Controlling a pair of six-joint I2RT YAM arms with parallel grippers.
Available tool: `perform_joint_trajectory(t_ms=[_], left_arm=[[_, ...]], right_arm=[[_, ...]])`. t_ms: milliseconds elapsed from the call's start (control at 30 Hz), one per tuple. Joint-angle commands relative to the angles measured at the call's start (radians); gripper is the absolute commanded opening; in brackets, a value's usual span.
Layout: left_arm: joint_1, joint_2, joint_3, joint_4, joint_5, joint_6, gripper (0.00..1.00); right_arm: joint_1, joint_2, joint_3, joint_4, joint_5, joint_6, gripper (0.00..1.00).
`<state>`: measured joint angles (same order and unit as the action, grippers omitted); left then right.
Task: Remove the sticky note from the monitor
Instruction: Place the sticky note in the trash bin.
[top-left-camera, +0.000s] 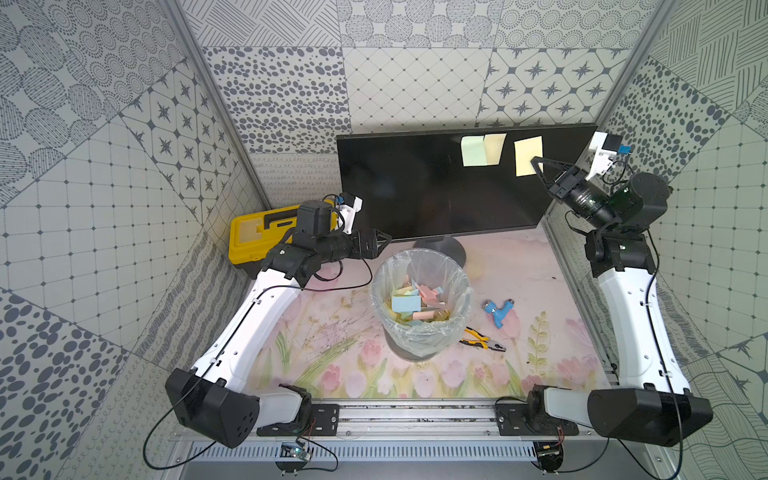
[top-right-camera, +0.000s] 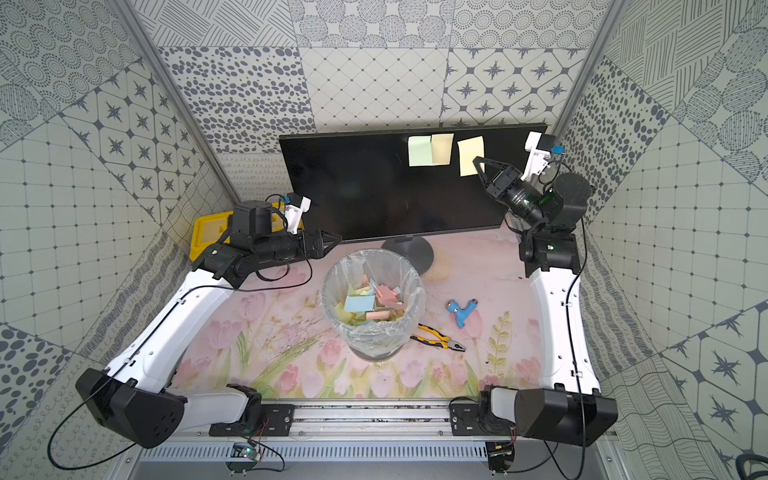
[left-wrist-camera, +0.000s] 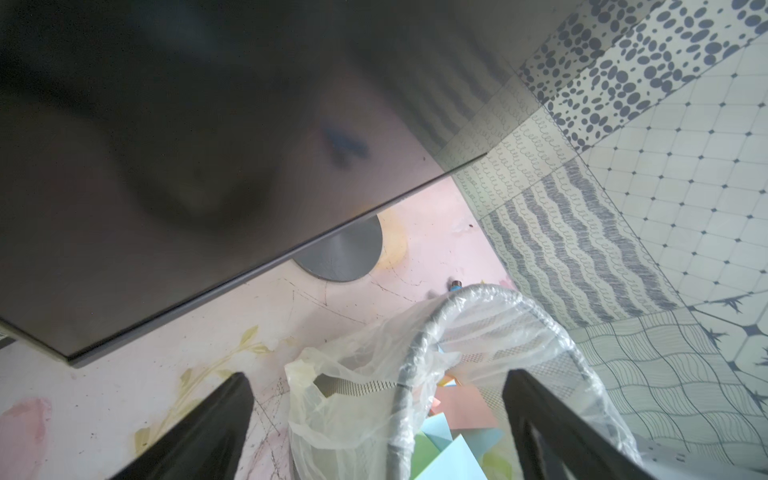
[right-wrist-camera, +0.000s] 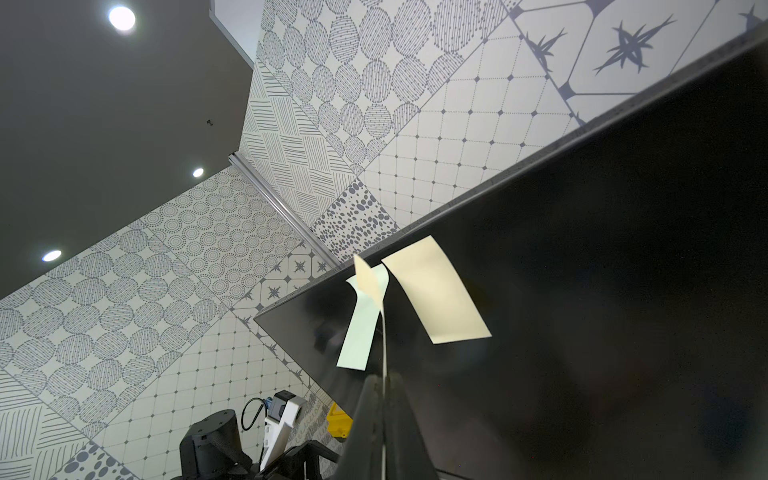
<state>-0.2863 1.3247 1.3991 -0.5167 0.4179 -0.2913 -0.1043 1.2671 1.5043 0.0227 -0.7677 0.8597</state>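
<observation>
**Note pinched high on the screen**

Floral pink tabletop (top-left-camera: 332, 353), patterned grey walls. A lined bin (top-left-camera: 419, 345) holding coloured papers stands before the monitor (top-left-camera: 415, 191); a yellow toolbox (top-left-camera: 249, 237), pliers (top-left-camera: 484, 343) and a blue fitting (top-left-camera: 496, 311) lie around. The left gripper (top-left-camera: 386, 243) is spread wide beside the bin's rim. The right gripper (top-left-camera: 536, 164) is clamped on the pale yellow sticky note (top-left-camera: 527, 154), at the dark screen's upper right.

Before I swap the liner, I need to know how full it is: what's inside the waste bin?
Loose paper notes, blue, pink, yellow and green, lie piled inside the clear liner of the waste bin. The pile hides the bottom and anything beneath.
</observation>
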Motion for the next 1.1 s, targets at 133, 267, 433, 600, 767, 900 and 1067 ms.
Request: perform_joint_trajectory(t_ms=[133,267,433,600,767,900,1067], left_arm=[[-0.013,-0.010,-0.017,-0.143,0.159,0.075,0.85],[-0.021,0.001,-0.020,-0.183,0.161,0.085,0.75],[-0.027,0.013,-0.043,-0.186,0.151,0.098,0.65],[-0.031,0.029,-0.052,-0.162,0.168,0.086,0.51],[-0.033,0.048,-0.042,-0.178,0.164,0.089,0.40],[-0.033,0.049,-0.048,-0.173,0.143,0.083,0.36],[-0.034,0.057,-0.041,-0.177,0.142,0.084,0.33]], right_arm=[[0.125,-0.080,0.041,-0.295,0.028,-0.343,0.00],[0.203,-0.124,0.009,-0.360,0.054,-0.435,0.00],[0.305,-0.142,-0.024,-0.393,0.095,-0.498,0.00],[0.428,-0.097,0.000,-0.503,0.130,-0.572,0.00],[0.536,-0.059,-0.013,-0.550,0.163,-0.599,0.00],[0.623,-0.024,-0.016,-0.644,0.223,-0.658,0.00],[0.714,0.029,-0.013,-0.723,0.264,-0.692,0.00]])
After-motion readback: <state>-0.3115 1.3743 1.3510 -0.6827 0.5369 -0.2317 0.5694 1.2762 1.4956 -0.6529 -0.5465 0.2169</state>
